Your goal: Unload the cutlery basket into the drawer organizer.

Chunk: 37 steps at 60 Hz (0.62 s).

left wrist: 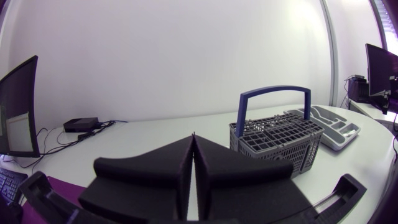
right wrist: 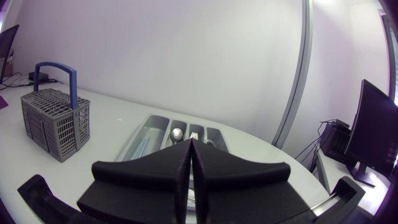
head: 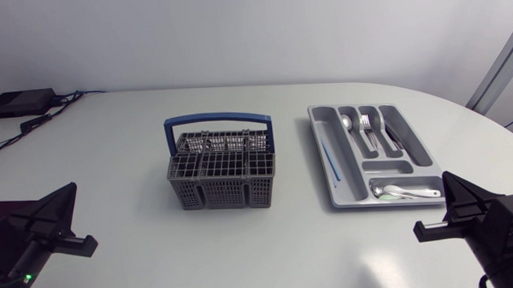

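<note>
Ahead of the left fingers [left wrist: 155,174], well apart and off to their right side: the cutlery basket [left wrist: 277,140], a grey plastic grid with a blue handle [left wrist: 273,93], upright on the tabletop [head: 111,149]. Beyond the basket, further from these fingers: the drawer organizer [left wrist: 339,127]. Straight ahead of the right fingers [right wrist: 149,177], near: the same organizer, holding spoons [head: 348,124], forks [head: 369,127] and a dark knife [head: 393,139] in the long compartments, small spoons [head: 404,191] in the cross compartment nearest to those fingers, and a thin blue stick [head: 330,154] in the compartment on the basket side.

No cutlery seen above the basket grid. Impossible to tell about the deeper part of the cells. Probably close to finished.

Any cutlery left inside: judged stiff, light, smooth metal, so slippery between broad fingers. Better to take hold across the flat shaft, just above the grid, and to lift straight up. Basket itself light, likely to slide or tip on a snag.

Left fingers pressed flat together, empty, touching nothing else. Right fingers the same: closed on each other, nothing between.
</note>
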Motion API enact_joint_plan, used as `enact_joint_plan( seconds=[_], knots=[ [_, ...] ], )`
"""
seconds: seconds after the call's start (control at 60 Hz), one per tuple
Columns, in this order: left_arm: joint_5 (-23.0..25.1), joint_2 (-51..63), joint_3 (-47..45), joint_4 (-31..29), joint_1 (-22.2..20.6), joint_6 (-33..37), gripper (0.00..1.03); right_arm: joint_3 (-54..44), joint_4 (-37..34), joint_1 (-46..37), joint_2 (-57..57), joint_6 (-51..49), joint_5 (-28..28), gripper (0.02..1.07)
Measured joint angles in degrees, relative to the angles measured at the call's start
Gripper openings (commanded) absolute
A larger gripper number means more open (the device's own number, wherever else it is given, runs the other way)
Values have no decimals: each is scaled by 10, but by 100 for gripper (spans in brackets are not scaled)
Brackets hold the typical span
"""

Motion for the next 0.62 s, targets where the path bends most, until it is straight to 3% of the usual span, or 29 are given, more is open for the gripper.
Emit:
enact_joint_plan(
  seconds=[0.367,0.533,0.617],
  knots=[
    [-71,0,-11,15,-32,-37,4,-3,17,-27,0,93,-49,8],
    [-73,0,-11,17,-33,-39,22,-3,17,-28,0,102,-50,8],
    [-73,0,-11,17,-33,-39,22,-3,17,-28,0,102,-50,8]
  ],
)
